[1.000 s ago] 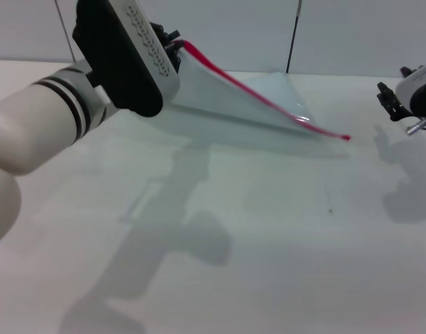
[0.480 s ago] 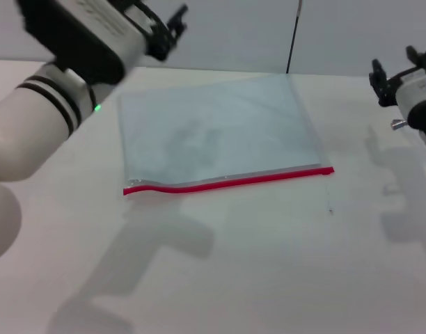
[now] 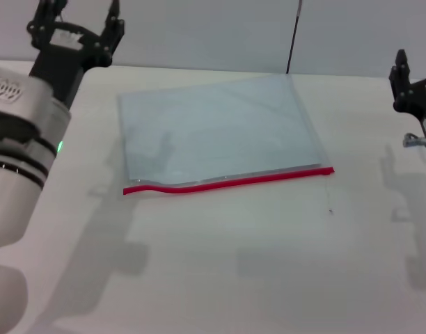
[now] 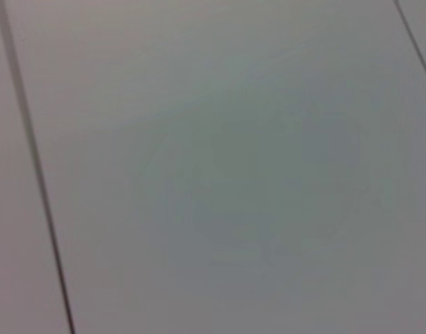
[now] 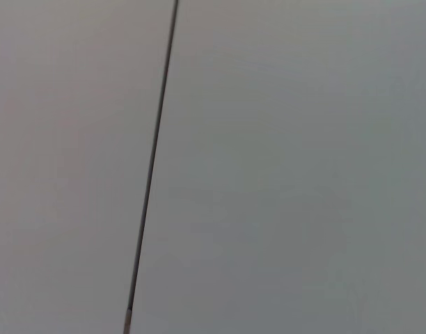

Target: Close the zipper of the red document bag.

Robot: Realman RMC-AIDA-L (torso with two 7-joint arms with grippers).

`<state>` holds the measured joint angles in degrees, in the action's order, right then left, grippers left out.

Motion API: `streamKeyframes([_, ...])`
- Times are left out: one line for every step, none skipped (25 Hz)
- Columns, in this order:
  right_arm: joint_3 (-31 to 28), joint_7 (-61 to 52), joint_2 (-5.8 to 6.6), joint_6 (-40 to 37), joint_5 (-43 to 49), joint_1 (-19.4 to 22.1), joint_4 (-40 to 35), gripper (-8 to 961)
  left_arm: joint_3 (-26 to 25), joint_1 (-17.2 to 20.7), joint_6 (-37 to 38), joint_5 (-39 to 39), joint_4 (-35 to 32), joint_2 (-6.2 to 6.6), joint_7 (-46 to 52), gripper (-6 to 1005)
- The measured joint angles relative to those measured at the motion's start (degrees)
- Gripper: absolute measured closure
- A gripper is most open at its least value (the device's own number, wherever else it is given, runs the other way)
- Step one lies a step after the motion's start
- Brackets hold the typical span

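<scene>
Head view: bag [image 3: 216, 132] flat on desk [image 3: 269, 264], zipper [image 3: 227, 181] looks shut; left claw [image 3: 77, 28] open, empty; right claw [image 3: 408, 76] can't tell.

White table [image 3: 269, 264], panelled wall [image 3: 220, 31] behind.

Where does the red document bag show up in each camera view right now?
Head view: the red document bag lies flat on the table, mid-frame, zipper along its near edge.
Left wrist view: not in it, only pale panels.
Right wrist view: not in it, only pale panels.
Shared landmark: a dark seam line between pale panels.
</scene>
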<state>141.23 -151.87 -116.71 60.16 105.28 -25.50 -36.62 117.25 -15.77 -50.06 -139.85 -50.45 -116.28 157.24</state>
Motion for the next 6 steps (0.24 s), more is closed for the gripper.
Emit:
streamKeyframes([1.56,-0.82,0.0,1.55,-1.02,0.01,0.44,393,0.49,-0.38,-0.89,0.58,1.58,0.0,1.75,251])
streamKeyframes([3.26,-1.43,0.0,3.05,-2.01,0.09,0.85,393,0.76,-0.64,-0.95,1.1,2.69,-0.04,2.58,244])
streamKeyframes([4.7,-1.79,0.0,4.29,-2.86,0.18,1.08,393,1.05,-0.81,-0.97,1.79,3.45,-0.08,3.04,244])
streamKeyframes([6.12,-2.02,-0.01,5.59,-3.72,0.28,1.21,393,1.54,-0.98,-0.97,2.75,4.26,-0.13,3.32,244])
streamKeyframes([7.57,-2.19,-0.04,6.8,-4.58,0.41,1.3,393,2.19,-1.14,-1.04,3.72,4.8,-0.13,3.49,244])
streamKeyframes([8.85,-2.41,-0.05,7.76,-5.65,0.55,1.31,393,2.67,-1.26,-1.13,4.39,5.2,-0.13,3.61,244])
